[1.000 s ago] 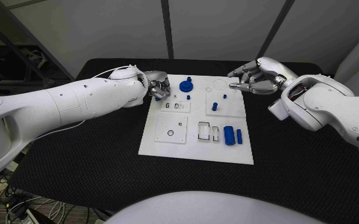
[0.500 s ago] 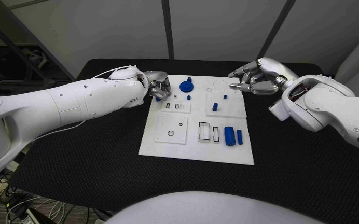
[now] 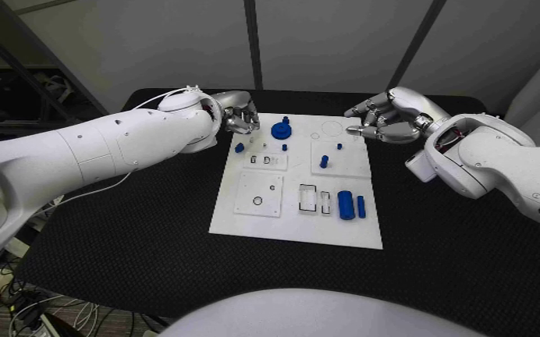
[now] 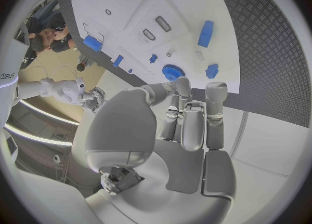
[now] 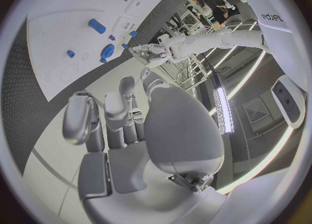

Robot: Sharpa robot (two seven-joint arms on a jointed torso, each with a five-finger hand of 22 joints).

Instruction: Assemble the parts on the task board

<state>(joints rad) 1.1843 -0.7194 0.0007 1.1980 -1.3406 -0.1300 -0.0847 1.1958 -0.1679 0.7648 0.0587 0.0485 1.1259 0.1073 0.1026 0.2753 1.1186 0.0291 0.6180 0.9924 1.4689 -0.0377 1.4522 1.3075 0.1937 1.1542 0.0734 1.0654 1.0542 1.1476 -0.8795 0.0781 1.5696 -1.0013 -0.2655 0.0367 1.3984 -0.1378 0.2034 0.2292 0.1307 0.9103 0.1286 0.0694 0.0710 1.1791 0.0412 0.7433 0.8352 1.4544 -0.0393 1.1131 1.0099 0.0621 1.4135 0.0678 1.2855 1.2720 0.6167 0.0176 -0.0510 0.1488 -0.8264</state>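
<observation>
Even, moderate light is falling from overhead; the task board (image 3: 296,189) is reflecting brightly without glare. Wrist views are bending straight edges and darkening at the rims.

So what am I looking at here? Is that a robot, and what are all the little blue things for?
Yes, it is a robot with two white arms, each ending in a silver hand. The big picture comes from a camera on its head, looking down at a black table. The two round pictures come from cameras at its wrists, so each shows one hand from behind. In the middle lies a white task board with small blue parts: a blue gear, a blue cylinder and some little pegs. The robot has to fit them into the board. The left hand hovers by the board's far corner with nothing in its fingers. The right hand, near the other far corner, holds nothing either.
</observation>
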